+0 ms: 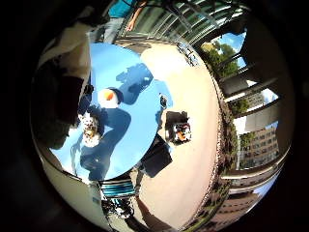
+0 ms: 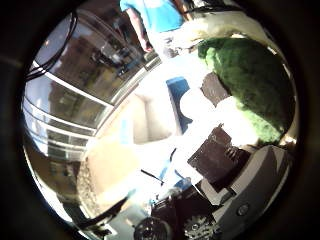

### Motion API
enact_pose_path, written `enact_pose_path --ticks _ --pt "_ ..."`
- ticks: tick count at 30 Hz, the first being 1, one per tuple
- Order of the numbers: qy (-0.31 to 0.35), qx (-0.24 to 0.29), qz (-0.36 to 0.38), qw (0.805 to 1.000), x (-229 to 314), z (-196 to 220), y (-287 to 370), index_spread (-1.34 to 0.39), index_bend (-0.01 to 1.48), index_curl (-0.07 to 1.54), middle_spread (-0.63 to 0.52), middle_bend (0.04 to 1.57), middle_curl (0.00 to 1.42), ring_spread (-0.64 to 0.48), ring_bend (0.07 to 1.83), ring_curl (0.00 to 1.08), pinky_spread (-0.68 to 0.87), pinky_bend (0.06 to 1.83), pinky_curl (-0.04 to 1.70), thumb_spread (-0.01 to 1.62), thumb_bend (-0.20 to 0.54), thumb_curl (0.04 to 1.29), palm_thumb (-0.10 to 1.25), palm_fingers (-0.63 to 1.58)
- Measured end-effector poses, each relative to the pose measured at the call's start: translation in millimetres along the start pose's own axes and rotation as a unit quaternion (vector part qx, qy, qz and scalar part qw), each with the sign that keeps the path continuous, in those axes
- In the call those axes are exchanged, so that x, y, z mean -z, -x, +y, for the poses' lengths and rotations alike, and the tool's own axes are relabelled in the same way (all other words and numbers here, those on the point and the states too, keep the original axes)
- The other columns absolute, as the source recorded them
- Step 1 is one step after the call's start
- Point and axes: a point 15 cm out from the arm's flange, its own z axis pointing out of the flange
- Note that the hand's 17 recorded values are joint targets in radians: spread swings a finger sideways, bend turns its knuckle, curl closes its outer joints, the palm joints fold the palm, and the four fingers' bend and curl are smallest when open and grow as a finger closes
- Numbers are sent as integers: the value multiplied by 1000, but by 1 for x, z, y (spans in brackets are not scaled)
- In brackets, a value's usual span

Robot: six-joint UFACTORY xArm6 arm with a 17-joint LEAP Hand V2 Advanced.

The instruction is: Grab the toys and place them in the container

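A green fuzzy toy (image 2: 250, 85) fills much of the thumb side view, close against my palm. The white and black fingers (image 2: 217, 157) of my right hand (image 2: 225, 140) curl beside and round it. Far below lies a round blue table (image 1: 135, 140), seen from high above. On it rest a white round thing with an orange patch (image 1: 107, 96) and a spotted white and brown plush toy (image 1: 89, 128), a short way apart. Whether the white round thing is a bowl I cannot tell. Dark and pale parts of the hand (image 1: 63, 87) cover the table's one side.
On the tan floor beside the table stands a black box with orange contents (image 1: 181, 131). A dark flat case (image 1: 157, 159) and a striped folding chair (image 1: 118, 188) sit near the table's edge. A person in a teal shirt (image 2: 155, 15) stands beyond the table by a railing (image 1: 193, 53).
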Motion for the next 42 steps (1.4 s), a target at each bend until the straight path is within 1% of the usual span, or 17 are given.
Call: enact_pose_path --ticks 2,7,12,14,15,17,18,19,20,21,22,24,26,28,31,34,42 --pt "2 7 -10 1000 -5 -6 20 -805 982 598 -248 1318 1101 -146 1570 904 127 1547 1020 1199 -14 630 970 651" --pt "23 45 -51 997 -50 -33 112 -801 976 710 -243 1355 1105 -146 1606 904 114 1571 1047 1199 -13 649 972 616" --pt "38 44 -63 996 -112 -60 148 -804 959 801 -238 1380 1105 -144 1634 901 106 1587 1062 1194 -22 657 951 590" --pt "51 43 -67 995 -131 -63 160 -803 957 842 -235 1388 1099 -140 1629 892 103 1567 1066 1198 -48 643 885 560" --pt "55 42 -69 995 -138 -64 162 -801 957 854 -233 1391 1096 -136 1631 892 102 1565 1069 1197 -42 640 880 563" --pt "70 42 -72 994 -154 -61 166 -760 931 857 -206 1327 1030 -96 1547 826 131 1503 1020 1211 -50 613 818 636" --pt "84 43 -73 993 -167 -58 169 -715 873 842 -189 1225 973 -66 1474 786 153 1481 990 1216 -58 592 771 578" --pt "95 44 -73 992 -177 -55 169 -651 766 832 -180 1117 928 -43 1463 780 176 1501 983 1226 -49 576 748 440" --pt "103 47 -74 991 -183 -52 169 -578 660 810 -158 927 865 -1 1393 761 204 1498 978 1228 -57 556 697 98" --pt "112 51 -74 990 -189 -49 167 -533 613 780 -129 786 794 51 1293 728 231 1461 962 1228 -58 538 656 -110" --pt "119 55 -75 989 -195 -47 164 -508 566 728 -103 696 729 95 1150 656 260 1363 911 1230 -53 521 629 -201" --pt "134 70 -77 986 -211 -43 161 -491 519 677 -74 604 671 136 1030 590 287 1274 869 1228 -45 506 613 -236" --pt "138 77 -79 984 -213 -47 157 -472 402 593 -19 438 577 196 845 487 337 1162 794 1222 -37 482 591 -255" --pt "156 82 -85 981 -217 -48 149 -465 296 530 7 325 511 241 732 421 379 1076 733 1217 -35 460 574 -216" --pt "166 83 -118 976 -210 -52 144 -465 222 491 31 257 475 266 669 389 409 1028 696 1217 -29 448 574 -192" --pt "157 74 -145 974 -204 -55 128 -463 163 447 50 192 440 287 616 361 436 961 653 1215 -25 435 576 -131" --pt "119 59 -133 982 -170 -60 74 -457 156 381 47 169 391 307 571 332 489 903 589 1203 -22 416 596 -28"
